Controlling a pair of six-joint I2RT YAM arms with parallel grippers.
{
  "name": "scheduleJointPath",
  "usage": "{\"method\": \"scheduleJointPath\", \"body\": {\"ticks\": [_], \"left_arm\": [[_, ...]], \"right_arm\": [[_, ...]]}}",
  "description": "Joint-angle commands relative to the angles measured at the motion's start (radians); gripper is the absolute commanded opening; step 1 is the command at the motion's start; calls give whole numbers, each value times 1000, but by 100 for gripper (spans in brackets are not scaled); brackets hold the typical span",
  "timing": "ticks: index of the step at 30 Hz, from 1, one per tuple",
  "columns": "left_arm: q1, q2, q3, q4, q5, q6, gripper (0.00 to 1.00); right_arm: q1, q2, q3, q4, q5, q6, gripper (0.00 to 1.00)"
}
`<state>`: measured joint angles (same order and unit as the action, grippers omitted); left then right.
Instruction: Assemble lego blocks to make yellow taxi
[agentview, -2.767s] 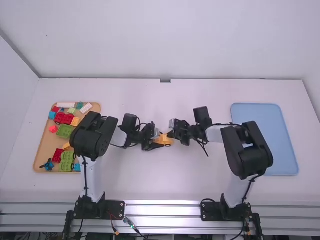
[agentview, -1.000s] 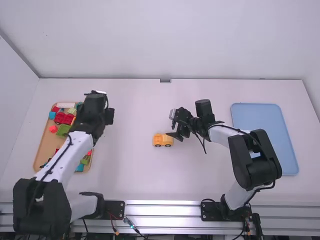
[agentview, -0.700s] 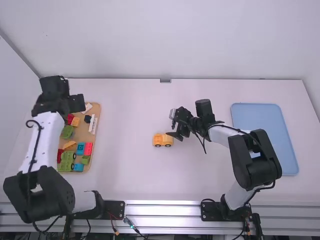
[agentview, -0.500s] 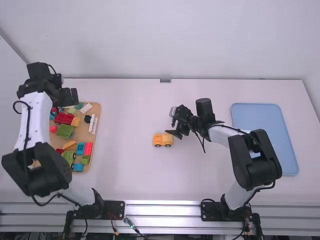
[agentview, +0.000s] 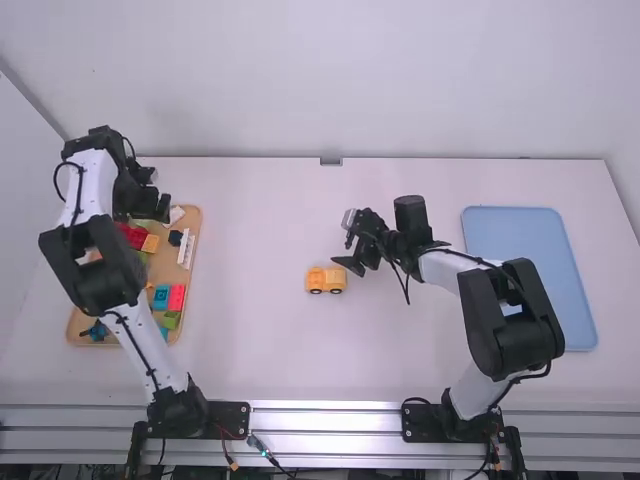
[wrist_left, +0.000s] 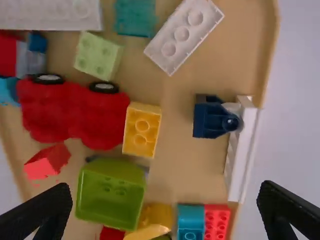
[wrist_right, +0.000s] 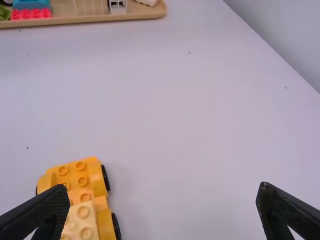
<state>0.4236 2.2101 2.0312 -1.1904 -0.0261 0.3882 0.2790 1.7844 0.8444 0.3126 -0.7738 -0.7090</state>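
L gripper (agentview: 163, 206) moved from taxi (agentview: 333, 279) to over tray (agentview: 168, 266).

Stands upright on black wheels near the middle of the white table (agentview: 250, 340) as a yellow toy car (agentview: 325, 280). Carries a paler studded block (wrist_right: 82, 222) on one end. Also lies loose in the tan tray (wrist_left: 175, 102) as a studs-up yellow block (wrist_left: 142, 131) and a curved yellow piece (wrist_left: 152, 220).

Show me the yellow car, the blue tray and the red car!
Yellow car (wrist_right: 75, 175): right wrist view, its studded top.
Blue tray (agentview: 530, 230): high view, its bare floor.
Red car (wrist_left: 75, 111): left wrist view, its body.
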Motion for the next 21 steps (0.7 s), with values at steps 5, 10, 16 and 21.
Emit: {"method": "scheduleJointPath", "body": {"ticks": [5,10,16,21], "left_arm": [[5,33,-92,110,-8,163,99],[17,33,-134,160,-42,75,100],[51,33,-158,152,10,89,70],[79,33,-171,153,18,73,70]], "right_arm": [[-3,-19,19,2,13,13,99],[-4,-19,19,21,24,72,99],[-11,-19,19,22,24,77,99],[-11,-19,19,24,24,77,99]]}}
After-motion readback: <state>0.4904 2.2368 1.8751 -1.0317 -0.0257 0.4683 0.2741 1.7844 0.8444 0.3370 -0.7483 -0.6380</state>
